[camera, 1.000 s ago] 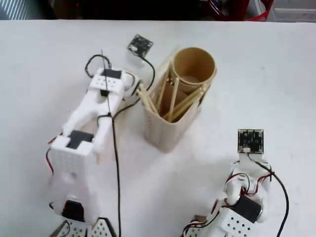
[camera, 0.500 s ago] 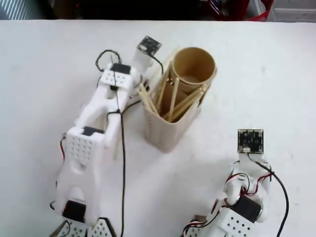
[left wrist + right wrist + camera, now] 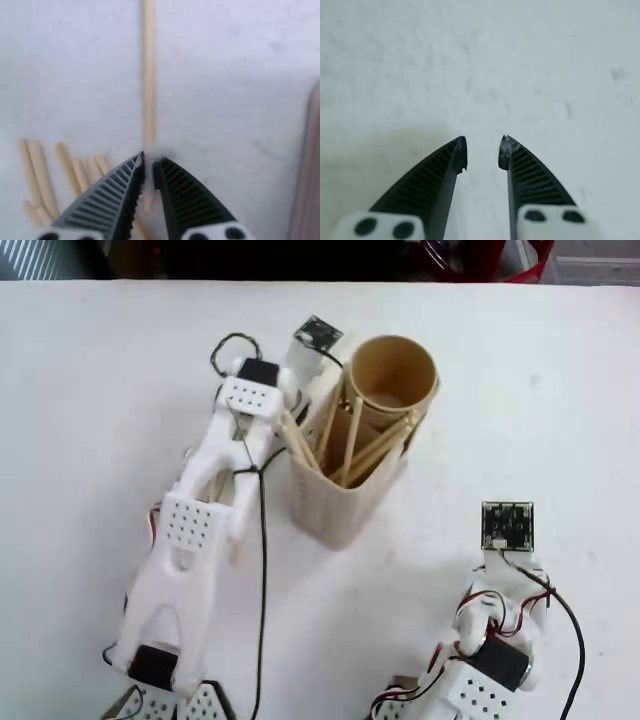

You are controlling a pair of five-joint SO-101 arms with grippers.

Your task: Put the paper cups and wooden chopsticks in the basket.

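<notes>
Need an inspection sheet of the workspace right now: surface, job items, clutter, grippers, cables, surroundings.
Surface: white table, both arms on it.
Job's things: basket upright mid-table; paper cup standing in its far end; several chopsticks leaning inside it; one more chopstick held by an arm.
Clutter: nothing seen.
Grippers: left gripper shut on the chopstick, beside the basket; right gripper open over bare table, holding nothing.
Cables: black cable along the left arm; red and black wires on the right arm.
Surroundings: dark area past the table's far edge, with a red object.

Black jaws pinching a chopstick (image 3: 148,80), more chopstick ends (image 3: 39,172) nearby
</notes>
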